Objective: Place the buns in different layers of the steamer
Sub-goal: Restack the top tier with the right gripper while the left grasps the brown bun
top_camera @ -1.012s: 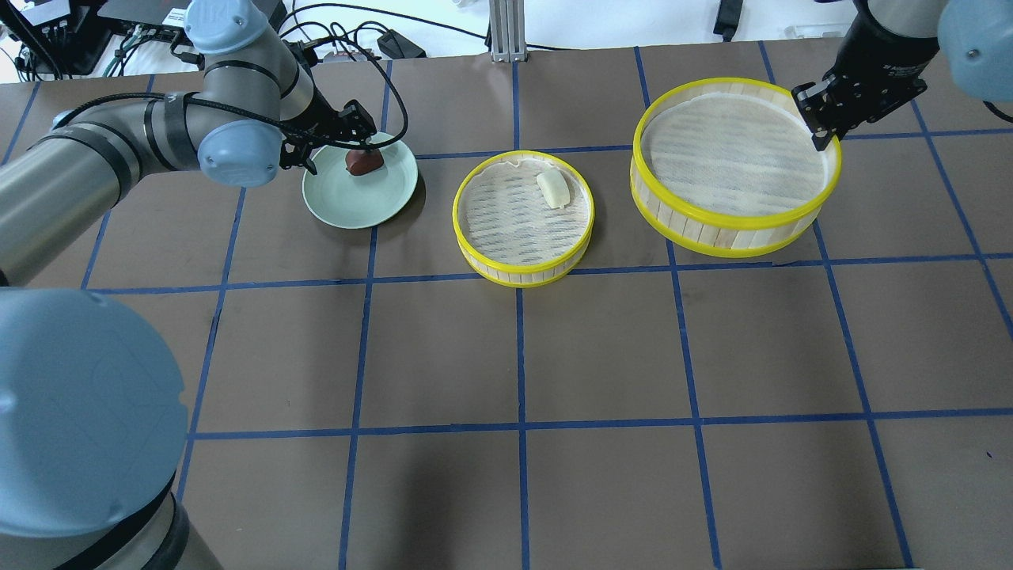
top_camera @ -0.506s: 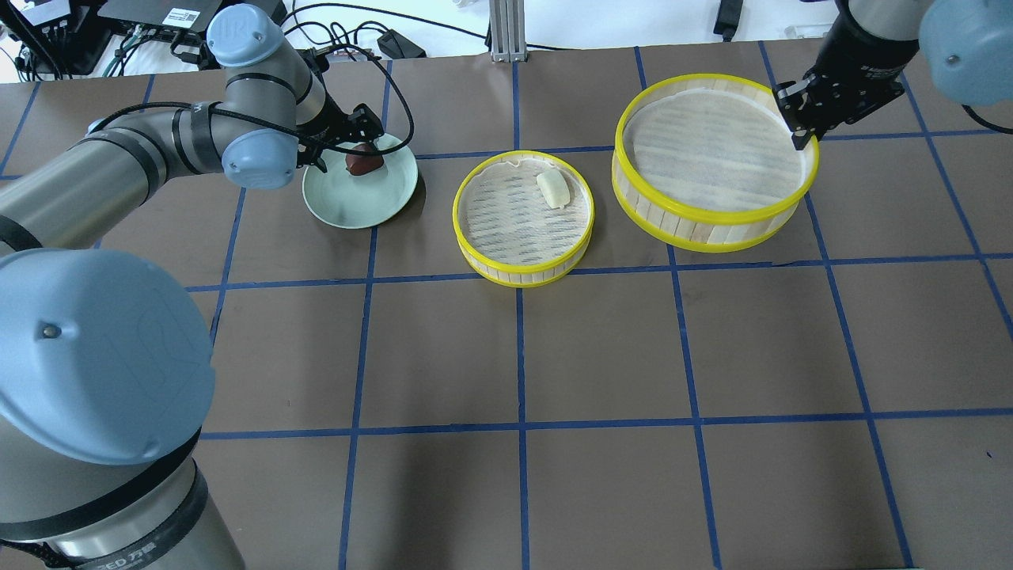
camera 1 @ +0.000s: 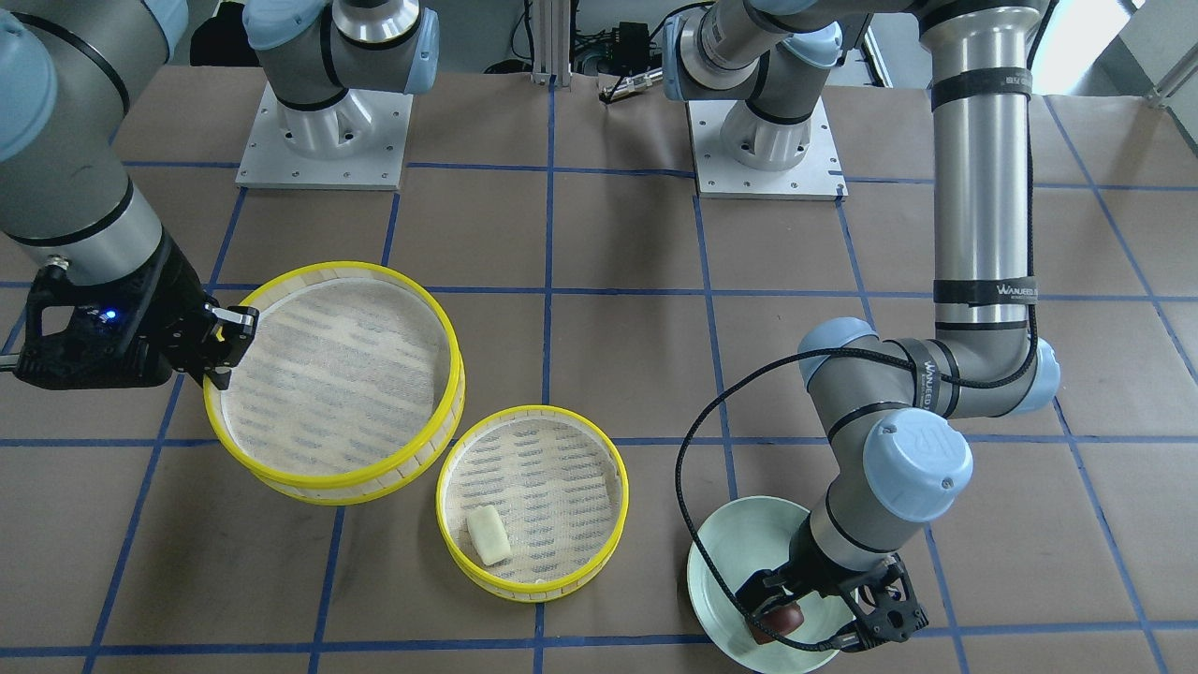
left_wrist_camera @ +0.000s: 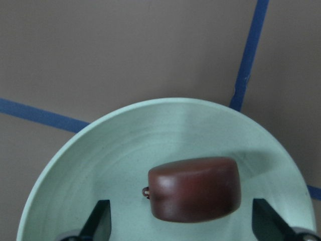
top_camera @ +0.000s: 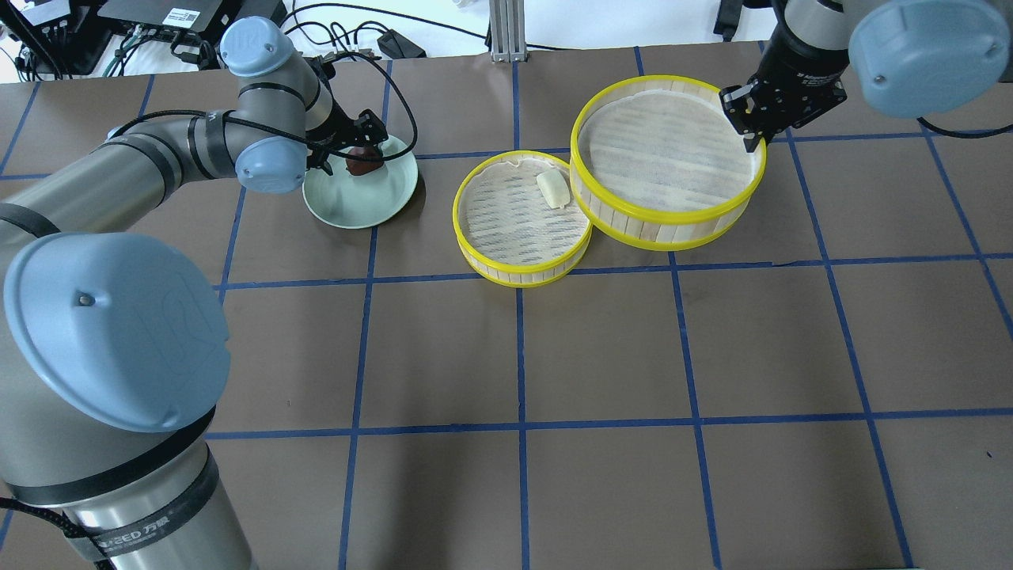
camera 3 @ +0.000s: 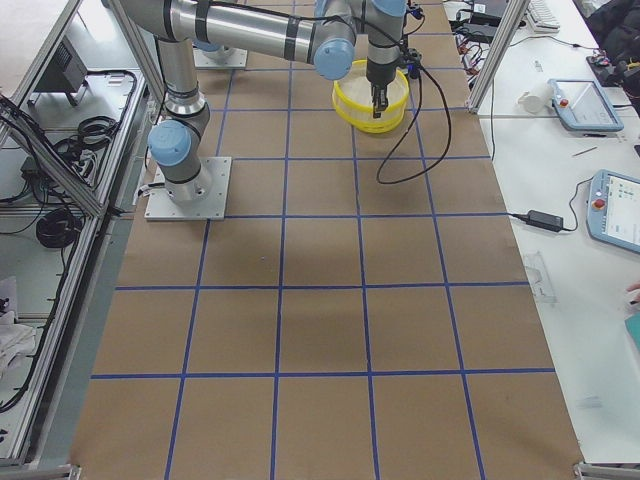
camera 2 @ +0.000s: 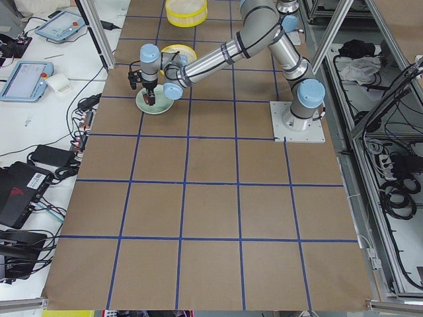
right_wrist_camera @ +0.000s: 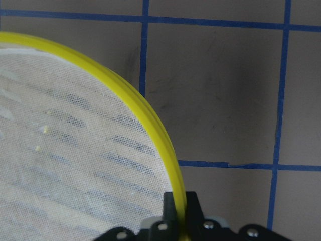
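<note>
Jaws of the right gripper point(top_camera: 752, 142) were clamped on the right rim of the empty steamer layer point(top_camera: 673, 229), one finger inside and one outside. In the last second this arm had carried that layer sideways toward the middle of the table, and its near edge now overlapped the rim of the other layer point(top_camera: 518, 277). That layer sat on the table with the cream-white bun point(top_camera: 553, 190) in it. The held layer looked raised clear of the table, so stacking seemed close, though the two were not yet centred on each other.

Over the pale green plate point(top_camera: 356, 210) the left gripper point(left_wrist_camera: 181, 223) had shifted only a little. Its fingers stood spread on either side of the reddish-brown bun point(left_wrist_camera: 194, 188), not touching it, and the bun lay on the plate, not yet picked.

Brown paper with a blue tape grid covered the table point(top_camera: 601, 348). Cables and electronics point(top_camera: 150, 24) lay along its far edge.
</note>
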Available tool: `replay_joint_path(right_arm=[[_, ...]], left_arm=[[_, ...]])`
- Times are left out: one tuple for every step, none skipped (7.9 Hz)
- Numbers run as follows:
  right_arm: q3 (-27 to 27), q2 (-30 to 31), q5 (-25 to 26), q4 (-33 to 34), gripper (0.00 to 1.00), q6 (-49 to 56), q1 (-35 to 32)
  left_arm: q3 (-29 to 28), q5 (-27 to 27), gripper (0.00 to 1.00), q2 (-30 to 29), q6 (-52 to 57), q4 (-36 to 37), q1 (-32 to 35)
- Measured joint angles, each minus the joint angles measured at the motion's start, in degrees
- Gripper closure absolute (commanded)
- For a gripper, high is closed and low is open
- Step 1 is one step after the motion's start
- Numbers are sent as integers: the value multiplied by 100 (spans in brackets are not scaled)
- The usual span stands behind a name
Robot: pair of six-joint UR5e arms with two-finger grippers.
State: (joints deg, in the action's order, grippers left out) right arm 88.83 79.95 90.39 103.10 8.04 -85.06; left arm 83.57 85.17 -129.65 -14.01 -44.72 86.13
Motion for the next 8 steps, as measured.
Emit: replay_joint_path(right_arm=[[1, -48, 0, 91, 100, -173, -121], [3, -93, 1, 175, 100, -320, -234], [8, -125, 4, 224, 100, -470, -337], [14, -144, 4, 249, 100, -616, -438], [22, -178, 2, 287, 100, -805, -557], [25, -260, 2, 414, 100, -1060, -740], [27, -392, 4, 630, 100, -1346, -964], [29, -570, 4, 905, 100, -1574, -1149]], left_arm=[[-57, 0, 3, -73, -3, 16, 0], [-89, 3, 4, -114, -5, 21, 0], [-105, 3, 3, -163, -9, 23, 0], [-115, 1, 2, -195, -14, 25, 0], [-125, 1, 3, -209, -34, 26, 0], [-145, 0, 32, -214, -53, 28, 0], [-158, -4, 65, -216, -63, 28, 0], [-167, -8, 77, -217, -56, 31, 0]])
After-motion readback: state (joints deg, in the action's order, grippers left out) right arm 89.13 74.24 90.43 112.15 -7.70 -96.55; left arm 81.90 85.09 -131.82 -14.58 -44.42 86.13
